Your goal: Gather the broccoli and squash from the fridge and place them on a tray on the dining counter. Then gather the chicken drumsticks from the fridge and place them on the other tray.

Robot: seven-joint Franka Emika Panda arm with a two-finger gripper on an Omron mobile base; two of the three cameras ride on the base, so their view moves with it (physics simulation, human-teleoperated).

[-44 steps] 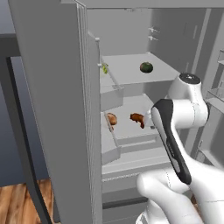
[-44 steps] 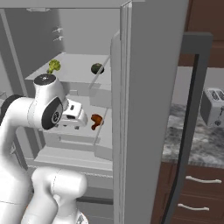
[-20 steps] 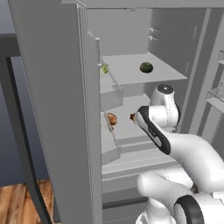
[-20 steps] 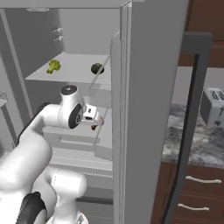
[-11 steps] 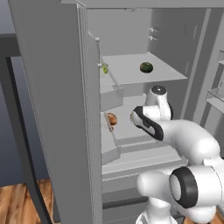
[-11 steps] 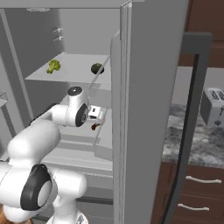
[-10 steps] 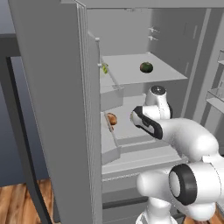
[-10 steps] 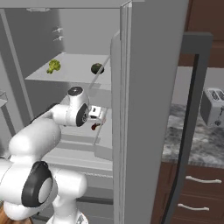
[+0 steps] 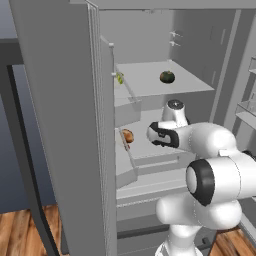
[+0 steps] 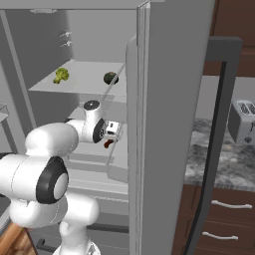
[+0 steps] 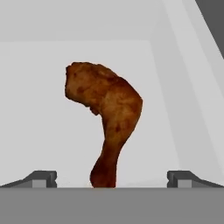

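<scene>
The fridge (image 9: pixel 60 100) looks like smooth, matt grey metal, its shelves (image 9: pixel 150 80) pale and plain. One of the chicken drumsticks (image 11: pixel 107 118) has rough, mottled brown skin. The floor (image 9: pixel 20 232) is glossy wood, the counter (image 10: pixel 219 159) speckled stone.

Illumination is even and diffuse, with no visible source. The fridge (image 9: pixel 150 80) interior renders pale grey and bright; shading under its shelves is soft, without hard shadows. No glare or reflections appear. Both base views are slightly soft with jagged edges. The hand view is sharp, without edge distortion.
</scene>
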